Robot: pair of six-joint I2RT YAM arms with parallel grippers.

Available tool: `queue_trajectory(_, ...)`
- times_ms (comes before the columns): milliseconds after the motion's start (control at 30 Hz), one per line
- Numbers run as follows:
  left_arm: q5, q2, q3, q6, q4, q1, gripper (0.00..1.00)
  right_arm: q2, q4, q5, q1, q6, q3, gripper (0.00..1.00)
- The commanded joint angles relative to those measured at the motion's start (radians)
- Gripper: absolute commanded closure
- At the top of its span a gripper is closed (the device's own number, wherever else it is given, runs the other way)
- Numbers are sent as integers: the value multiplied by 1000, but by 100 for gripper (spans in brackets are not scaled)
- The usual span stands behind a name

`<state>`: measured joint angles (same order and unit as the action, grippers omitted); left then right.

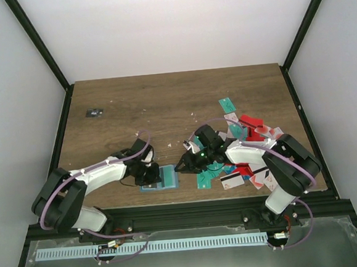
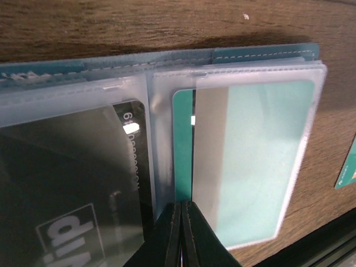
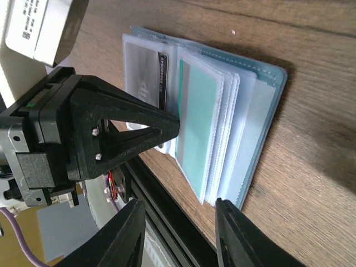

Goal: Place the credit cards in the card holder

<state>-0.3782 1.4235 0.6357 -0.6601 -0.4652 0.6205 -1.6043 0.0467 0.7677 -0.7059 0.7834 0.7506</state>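
Observation:
The card holder (image 1: 167,177) lies open near the table's front edge, its clear sleeves (image 2: 167,139) spread. One sleeve holds a teal card (image 2: 261,161), the neighbouring one a black card (image 2: 67,183). My left gripper (image 2: 184,204) is shut, its tips resting on the sleeve at the teal card's near edge, with nothing visible between the jaws. My right gripper (image 3: 181,236) hangs open just off the holder's (image 3: 261,111) far right corner, holding nothing. The loose credit cards (image 1: 248,134) lie piled to the right, under the right arm.
A teal card (image 1: 205,179) lies just right of the holder, and another teal card (image 1: 226,103) sits further back. A tiny black object (image 1: 94,113) rests at the far left. The black front rail (image 3: 172,206) runs close beside the holder.

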Motion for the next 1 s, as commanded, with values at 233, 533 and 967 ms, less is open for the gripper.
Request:
queue_trajectory(233,33,23,-1,15,-3,19,96,-79,-32,18,-52,2,50,60)
queue_trajectory(533,33,25,-6,16,0,19,96,-128,-36,20,-76,-1,83,59)
queue_trajectory(967,28,22,-12,19,4,21,96,-174,-46,21,-89,0,106,59)
